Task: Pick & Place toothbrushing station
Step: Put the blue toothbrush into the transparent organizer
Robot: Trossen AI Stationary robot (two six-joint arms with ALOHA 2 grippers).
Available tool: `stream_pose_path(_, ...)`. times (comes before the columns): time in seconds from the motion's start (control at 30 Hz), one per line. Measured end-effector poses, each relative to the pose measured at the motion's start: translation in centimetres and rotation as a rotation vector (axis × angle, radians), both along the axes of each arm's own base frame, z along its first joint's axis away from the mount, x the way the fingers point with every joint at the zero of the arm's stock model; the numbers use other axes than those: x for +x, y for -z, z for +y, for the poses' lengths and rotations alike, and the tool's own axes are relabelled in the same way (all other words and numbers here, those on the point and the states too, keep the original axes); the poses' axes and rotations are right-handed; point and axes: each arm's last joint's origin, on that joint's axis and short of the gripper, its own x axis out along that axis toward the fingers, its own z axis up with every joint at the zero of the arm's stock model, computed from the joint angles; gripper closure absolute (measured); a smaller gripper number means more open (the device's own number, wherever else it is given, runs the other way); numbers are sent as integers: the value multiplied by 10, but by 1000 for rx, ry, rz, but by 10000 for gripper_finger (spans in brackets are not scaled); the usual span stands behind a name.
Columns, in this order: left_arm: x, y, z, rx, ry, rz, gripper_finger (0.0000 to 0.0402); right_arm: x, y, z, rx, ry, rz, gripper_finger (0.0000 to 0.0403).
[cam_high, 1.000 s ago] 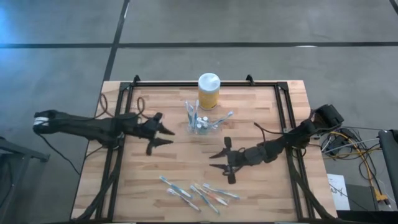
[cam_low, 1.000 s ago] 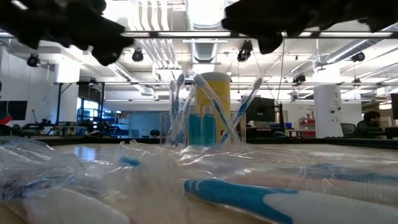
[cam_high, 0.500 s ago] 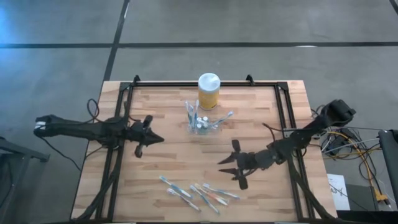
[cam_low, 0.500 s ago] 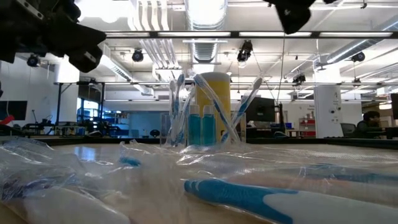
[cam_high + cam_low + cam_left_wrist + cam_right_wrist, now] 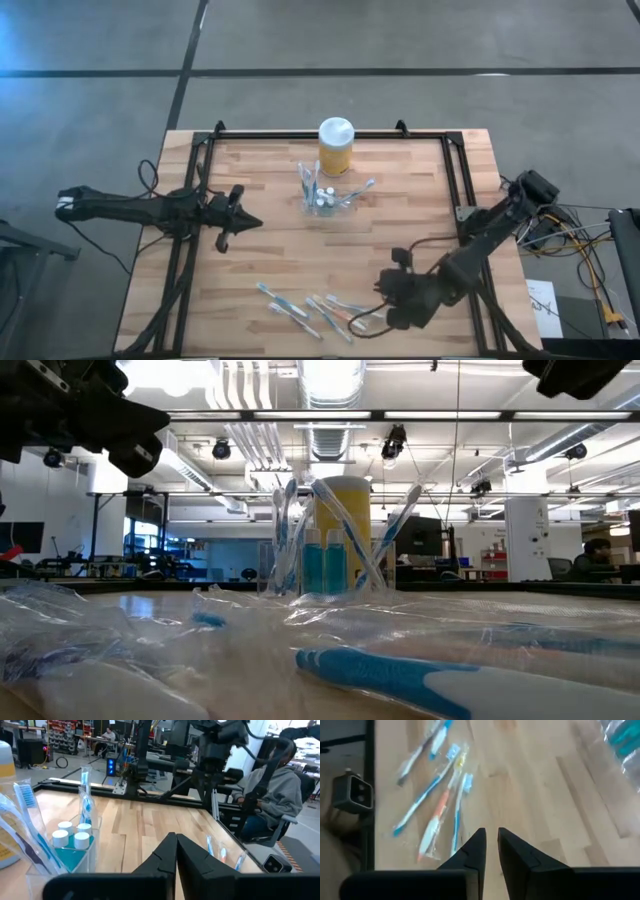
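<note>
We note a pale wood table (image 5: 270,250) with plank striping, framed in black, and a yellow jar (image 5: 335,152) with a white lid. The clear toothbrushing station (image 5: 322,192) holds blue-and-white brushes and teal, white-capped tubes. Loose toothbrushes (image 5: 310,310) show blue, white and orange.

Grey concrete floor (image 5: 400,40), ceiling ducts (image 5: 330,390), white pillar (image 5: 523,525), seated person (image 5: 272,795)
</note>
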Motion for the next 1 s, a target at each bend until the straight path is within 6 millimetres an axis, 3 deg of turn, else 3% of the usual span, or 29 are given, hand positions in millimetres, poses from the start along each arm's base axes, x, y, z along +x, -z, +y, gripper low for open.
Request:
stream_pose_path(0.3, 0, 0, 0, -14, 4, 6, 387, 50, 28, 29, -11, 52, 70, 288)
stream_pose_path(0.53, 0, 1, 0, -15, 4, 10, 393, 83, 52, 43, 43, 34, 253, 227)
stream_pose_path(0.8, 0, 1, 0, -20, 4, 13, 386, 96, 76, 36, 28, 47, 374, 200)
stream_pose_path(1.0, 0, 1, 0, -20, 4, 13, 388, 95, 82, 36, 34, 31, 393, 200)
